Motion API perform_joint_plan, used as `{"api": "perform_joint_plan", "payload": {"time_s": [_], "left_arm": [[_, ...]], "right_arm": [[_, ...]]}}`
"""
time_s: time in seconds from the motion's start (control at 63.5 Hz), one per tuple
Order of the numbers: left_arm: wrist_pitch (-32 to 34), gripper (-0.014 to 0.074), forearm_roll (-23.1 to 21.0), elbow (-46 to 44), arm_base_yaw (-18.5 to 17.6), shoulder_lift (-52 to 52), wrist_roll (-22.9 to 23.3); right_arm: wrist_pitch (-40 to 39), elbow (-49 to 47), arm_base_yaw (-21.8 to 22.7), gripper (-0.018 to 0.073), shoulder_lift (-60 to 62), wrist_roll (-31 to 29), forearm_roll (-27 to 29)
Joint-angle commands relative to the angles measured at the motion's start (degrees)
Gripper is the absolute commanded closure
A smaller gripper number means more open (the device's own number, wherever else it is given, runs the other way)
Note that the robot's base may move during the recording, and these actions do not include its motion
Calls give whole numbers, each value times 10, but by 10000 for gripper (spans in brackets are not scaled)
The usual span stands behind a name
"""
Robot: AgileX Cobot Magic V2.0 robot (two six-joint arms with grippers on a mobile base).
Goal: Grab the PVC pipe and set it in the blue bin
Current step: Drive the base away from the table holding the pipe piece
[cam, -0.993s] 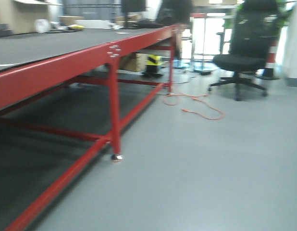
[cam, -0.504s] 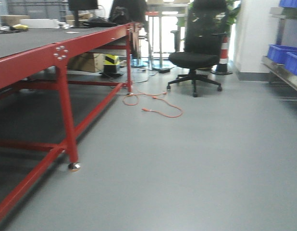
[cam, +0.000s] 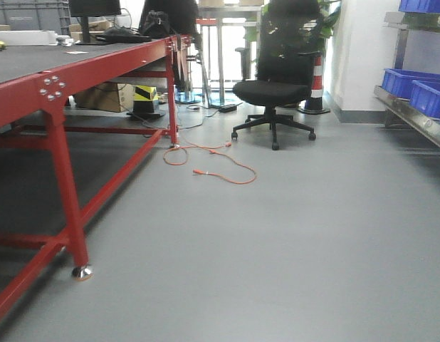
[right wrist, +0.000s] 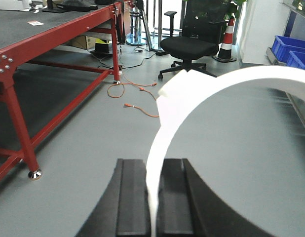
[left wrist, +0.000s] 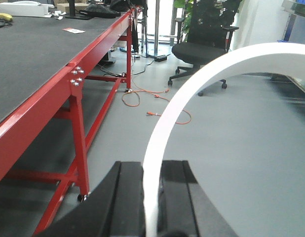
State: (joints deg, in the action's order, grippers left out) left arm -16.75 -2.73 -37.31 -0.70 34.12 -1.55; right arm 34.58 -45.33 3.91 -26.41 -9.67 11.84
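Observation:
In the left wrist view a white curved PVC pipe (left wrist: 192, 89) arcs up and to the right from between the black jaws. My left gripper (left wrist: 151, 165) is shut on its lower end. The right wrist view shows a similar white PVC arc (right wrist: 192, 98), with my right gripper (right wrist: 155, 163) shut on it. I cannot tell whether these are one pipe or two. Blue bins (cam: 401, 80) sit on a metal shelf at the right, also seen from the right wrist (right wrist: 283, 47). Neither gripper shows in the front view.
A long red-framed table (cam: 56, 92) with a black top runs along the left. A black office chair (cam: 273, 89) stands ahead, with an orange cable (cam: 213, 160) looping on the grey floor before it. A striped cone (cam: 317, 82) stands by the far wall.
The front view has swung to the right. The red table has slid toward the left edge, and the shelf with blue bins has come into view on the right.

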Motion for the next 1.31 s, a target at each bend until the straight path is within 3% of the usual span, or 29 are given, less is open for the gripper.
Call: {"api": "perform_joint_plan", "payload": {"time_s": [0.0, 1.292], "left_arm": [[16, 707, -1, 1, -3, -2, 1], [28, 707, -1, 1, -3, -2, 1]], "right_arm": [[-16, 2, 0, 728, 2, -3, -1], [-16, 2, 0, 728, 2, -3, -1]]}}
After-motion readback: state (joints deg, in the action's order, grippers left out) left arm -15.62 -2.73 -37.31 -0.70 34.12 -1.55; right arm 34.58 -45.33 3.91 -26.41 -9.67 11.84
